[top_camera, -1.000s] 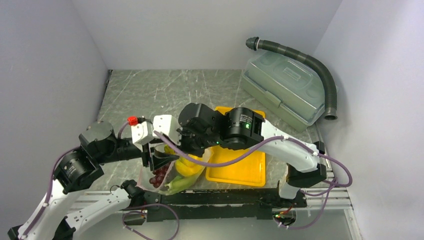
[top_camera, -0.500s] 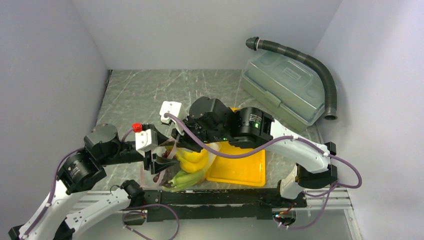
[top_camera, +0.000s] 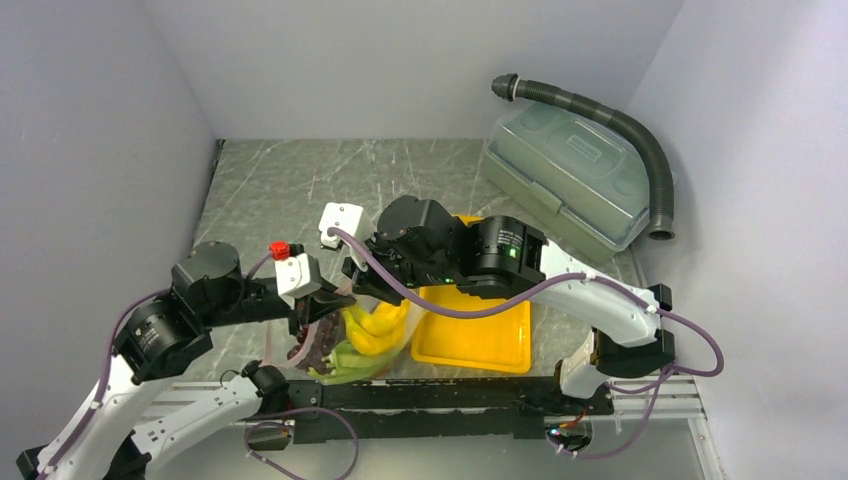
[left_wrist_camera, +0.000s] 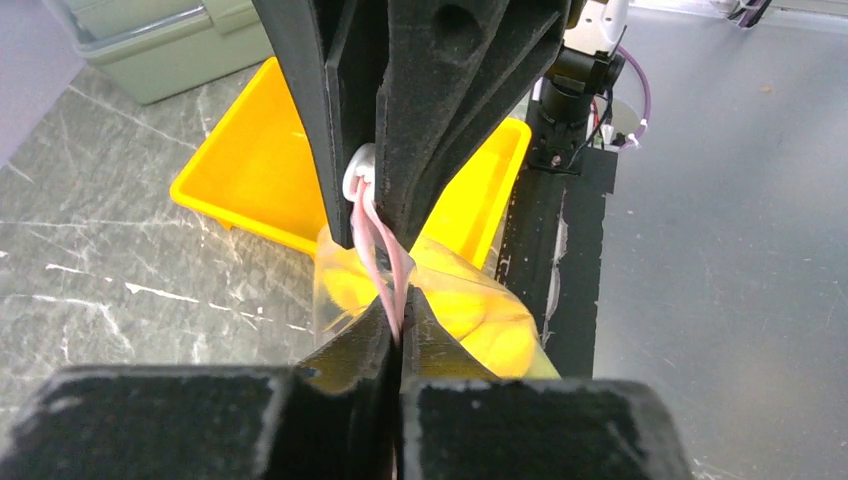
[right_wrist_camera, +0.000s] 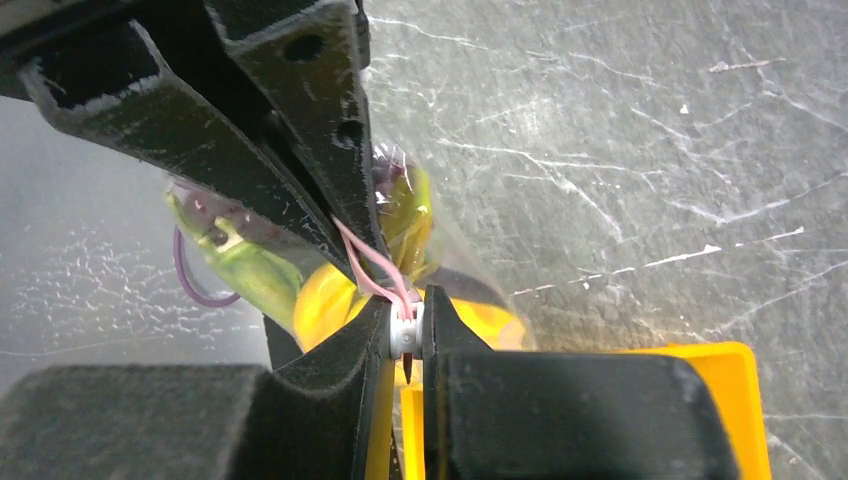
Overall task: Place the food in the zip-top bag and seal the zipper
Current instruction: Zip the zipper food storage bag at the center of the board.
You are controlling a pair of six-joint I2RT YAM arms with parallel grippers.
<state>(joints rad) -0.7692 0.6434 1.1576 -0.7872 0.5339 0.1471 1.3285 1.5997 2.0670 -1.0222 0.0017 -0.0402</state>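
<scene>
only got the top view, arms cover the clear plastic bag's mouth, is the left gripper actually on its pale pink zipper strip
Observer: Yes, the left wrist view shows the left gripper shut on the pale pink zipper strip.
Operator: and the right one
Observer: The right gripper is pinching a small white slider on that strip.
Operator: sealed between them
Observer: Looks not: two pink strands run apart from the slider to the left gripper.
</scene>
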